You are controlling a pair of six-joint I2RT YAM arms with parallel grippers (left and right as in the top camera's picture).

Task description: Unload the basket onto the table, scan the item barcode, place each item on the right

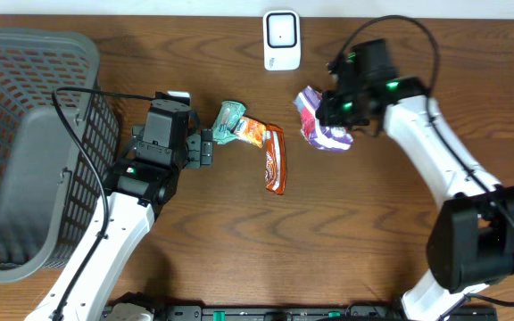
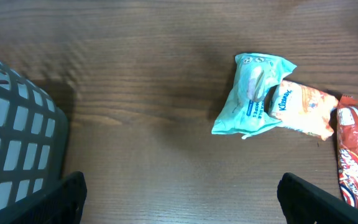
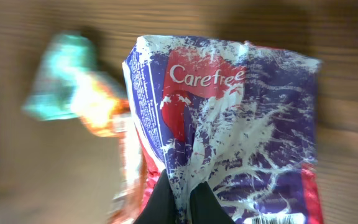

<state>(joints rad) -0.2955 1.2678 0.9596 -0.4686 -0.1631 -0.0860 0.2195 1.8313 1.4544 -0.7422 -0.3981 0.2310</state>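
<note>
My right gripper point(image 1: 335, 112) is shut on a crumpled purple, white and red Carefree packet point(image 1: 325, 130), pinching a fold of its wrapper. The right wrist view shows that packet point(image 3: 229, 118) filling the frame, with the two black fingers point(image 3: 211, 205) of my right gripper point(image 3: 184, 202) closed on a fold at its lower edge. A barcode point(image 3: 278, 219) peeks in at the bottom. A white scanner point(image 1: 281, 40) stands at the table's back edge, left of that gripper. My left gripper point(image 1: 206, 148) is open over bare wood, its fingers point(image 2: 64, 199) wide apart and empty.
A teal packet point(image 2: 250, 96), an orange packet point(image 2: 303, 109) and a red-brown bar point(image 2: 356, 162) lie together mid-table, right of the left gripper. A grey mesh basket point(image 1: 25, 134) fills the left side.
</note>
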